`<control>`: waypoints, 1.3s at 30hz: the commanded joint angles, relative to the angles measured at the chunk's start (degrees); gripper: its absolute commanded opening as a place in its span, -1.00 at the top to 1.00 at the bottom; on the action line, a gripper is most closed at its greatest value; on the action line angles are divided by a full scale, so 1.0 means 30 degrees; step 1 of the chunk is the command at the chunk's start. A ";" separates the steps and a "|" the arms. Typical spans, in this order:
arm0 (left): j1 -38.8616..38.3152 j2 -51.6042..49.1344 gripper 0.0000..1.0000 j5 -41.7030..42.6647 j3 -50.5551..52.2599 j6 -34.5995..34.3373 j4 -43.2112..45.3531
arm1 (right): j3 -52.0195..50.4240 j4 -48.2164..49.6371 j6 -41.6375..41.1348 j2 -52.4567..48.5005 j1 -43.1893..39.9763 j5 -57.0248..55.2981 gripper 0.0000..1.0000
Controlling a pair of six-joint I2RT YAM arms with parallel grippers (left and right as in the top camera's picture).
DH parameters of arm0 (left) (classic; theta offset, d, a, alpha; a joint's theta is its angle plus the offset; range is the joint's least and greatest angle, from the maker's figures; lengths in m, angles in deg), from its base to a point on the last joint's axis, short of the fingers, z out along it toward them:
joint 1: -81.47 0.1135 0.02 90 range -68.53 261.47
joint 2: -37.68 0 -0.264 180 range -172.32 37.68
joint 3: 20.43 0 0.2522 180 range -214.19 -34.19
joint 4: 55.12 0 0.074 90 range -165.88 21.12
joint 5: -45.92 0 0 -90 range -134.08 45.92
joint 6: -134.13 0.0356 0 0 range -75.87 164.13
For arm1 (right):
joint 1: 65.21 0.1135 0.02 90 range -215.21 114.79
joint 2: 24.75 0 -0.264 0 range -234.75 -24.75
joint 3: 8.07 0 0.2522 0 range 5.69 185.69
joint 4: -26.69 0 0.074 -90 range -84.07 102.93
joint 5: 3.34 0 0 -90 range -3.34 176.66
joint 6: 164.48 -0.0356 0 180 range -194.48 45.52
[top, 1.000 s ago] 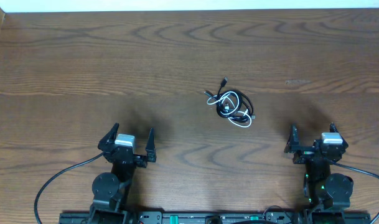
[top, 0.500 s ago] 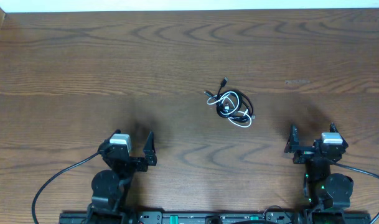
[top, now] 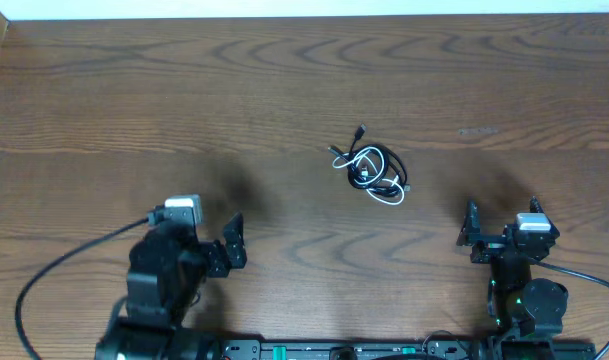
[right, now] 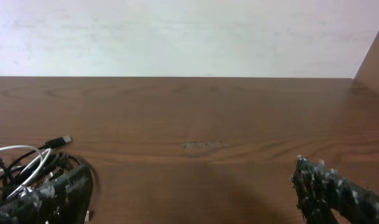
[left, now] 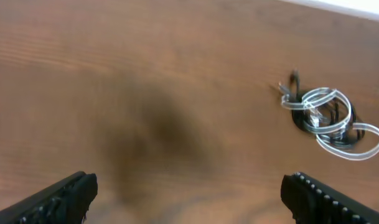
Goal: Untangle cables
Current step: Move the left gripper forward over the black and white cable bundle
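The cables (top: 374, 171) lie knotted together in a small bundle on the wooden table (top: 284, 90), right of centre: a black cord and a white cord with small plugs sticking out. My left gripper (top: 212, 250) is open and empty at the near left, well short of the bundle. In the left wrist view its jaws (left: 189, 199) are wide apart, with the cables (left: 329, 115) ahead at the upper right. My right gripper (top: 502, 228) is open and empty at the near right. In the right wrist view its jaws (right: 192, 196) are spread, and the cables (right: 27, 165) lie behind the left finger.
A white wall (right: 177, 31) runs along the table's far edge. A brown upright panel (right: 376, 56) stands at the far right corner. Thick black arm wires (top: 54, 290) trail near the front edge.
My left arm has risen and swung, its body now larger in the overhead view and shifted left. The right arm and the cables have not moved.
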 commanded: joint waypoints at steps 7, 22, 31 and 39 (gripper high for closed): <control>-0.0080 -0.6659 -0.98 0.3133 -0.7810 -0.1180 -0.7002 | -0.0029 -0.0051 0.0226 0.0117 -0.0131 0.0080 -0.99; -0.0080 -0.8131 -0.99 0.4350 -0.9559 -0.2659 -0.9530 | -0.0029 -0.0051 0.0226 0.0124 -0.0131 0.0087 -0.98; -0.0634 -1.0200 -0.98 0.4401 -0.9704 -0.1479 -0.8327 | -0.0029 -0.0051 0.0226 0.0117 -0.0131 0.0080 -0.98; -0.4371 -1.4651 -0.98 0.2208 -1.1795 0.0095 -0.8182 | -0.0029 -0.0051 0.0226 0.0117 -0.0131 0.0080 -0.98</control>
